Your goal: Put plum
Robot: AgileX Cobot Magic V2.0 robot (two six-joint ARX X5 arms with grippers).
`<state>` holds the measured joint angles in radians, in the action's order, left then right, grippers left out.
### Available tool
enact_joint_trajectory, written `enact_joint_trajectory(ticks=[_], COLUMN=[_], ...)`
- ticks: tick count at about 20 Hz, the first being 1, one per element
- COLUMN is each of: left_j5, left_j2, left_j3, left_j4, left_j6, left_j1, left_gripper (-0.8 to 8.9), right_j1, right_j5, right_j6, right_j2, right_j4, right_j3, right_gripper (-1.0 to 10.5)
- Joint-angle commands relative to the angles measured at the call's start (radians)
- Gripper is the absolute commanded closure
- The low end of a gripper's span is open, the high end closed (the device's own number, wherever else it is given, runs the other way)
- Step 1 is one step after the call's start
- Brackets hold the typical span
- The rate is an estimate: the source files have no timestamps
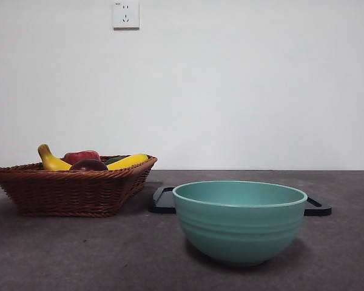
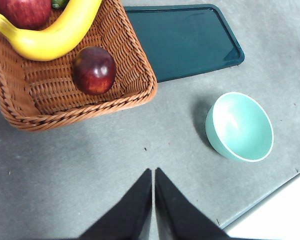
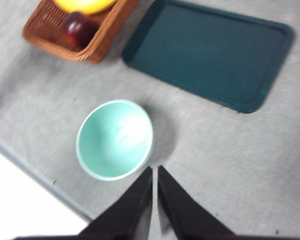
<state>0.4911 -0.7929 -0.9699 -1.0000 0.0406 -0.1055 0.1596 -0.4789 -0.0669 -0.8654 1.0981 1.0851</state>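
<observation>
The plum (image 2: 93,70) is a dark maroon fruit lying in the near corner of the wicker basket (image 2: 130,100), next to a yellow banana (image 2: 55,35). In the front view the plum (image 1: 88,165) peeks over the basket rim (image 1: 73,182); in the right wrist view the plum (image 3: 79,28) shows small in the basket. My left gripper (image 2: 153,176) is shut, hanging above bare table between basket and bowl. My right gripper (image 3: 154,173) is also shut, high over the table beside the teal bowl (image 3: 114,140). Neither holds anything.
A red apple (image 2: 24,11) and a green item share the basket. The teal bowl (image 1: 239,219) stands empty in front. A dark flat tray (image 3: 210,55) lies behind it. The table edge (image 2: 270,200) runs close to the bowl.
</observation>
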Motion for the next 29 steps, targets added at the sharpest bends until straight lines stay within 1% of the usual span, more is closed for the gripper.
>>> enact_joint_trajectory(ticks=[1, 3, 4, 5, 7, 8, 9, 10, 16, 20, 25, 29], left_j5=[0.005, 0.005, 0.005, 0.005, 0.005, 0.005, 0.005, 0.005, 0.004, -0.016, -0.091, -0.175], left_j2=[-0.007, -0.006, -0.006, -0.006, -0.006, -0.006, -0.006, -0.006, -0.007, -0.047, -0.183, -0.346], left_j3=[-0.026, -0.026, -0.026, -0.026, -0.026, -0.026, -0.026, -0.026, -0.028, -0.085, -0.236, -0.338], left_j4=[0.003, 0.003, 0.003, 0.003, 0.003, 0.004, 0.004, 0.004, 0.006, 0.007, 0.006, 0.028], left_j6=[0.019, 0.019, 0.019, 0.019, 0.018, 0.018, 0.017, 0.011, -0.008, -0.024, -0.027, -0.030], left_j1=[-0.005, -0.005, -0.005, -0.005, -0.005, -0.005, -0.005, -0.005, -0.007, -0.009, -0.060, -0.141], left_gripper=[8.05, 7.96, 7.53, 6.86, 5.12, 4.33, 3.84, 3.66, 3.68, 3.76, 3.77, 3.77], right_j1=[0.019, 0.023, 0.023, 0.023, 0.023, 0.023, 0.023, 0.023, 0.023, 0.023, 0.023, 0.023], right_j5=[-0.004, -0.004, -0.004, -0.004, -0.004, -0.004, -0.004, -0.004, -0.004, -0.004, -0.004, -0.004], right_j6=[-0.020, -0.020, -0.020, -0.019, -0.018, -0.018, -0.018, -0.018, -0.015, -0.011, -0.011, -0.011], right_j2=[-0.009, -0.009, -0.009, -0.009, -0.009, -0.009, -0.009, -0.009, -0.009, -0.009, -0.009, -0.009], right_j4=[-0.001, -0.001, -0.001, -0.001, -0.001, -0.001, -0.001, -0.001, -0.001, -0.001, -0.001, -0.001], right_j3=[0.021, 0.020, 0.020, 0.020, 0.020, 0.020, 0.020, 0.020, 0.020, 0.020, 0.020, 0.020], right_gripper=[9.4, 9.4, 9.3, 8.8, 6.6, 5.8, 5.6, 5.6, 5.6, 5.6, 5.6, 5.6])
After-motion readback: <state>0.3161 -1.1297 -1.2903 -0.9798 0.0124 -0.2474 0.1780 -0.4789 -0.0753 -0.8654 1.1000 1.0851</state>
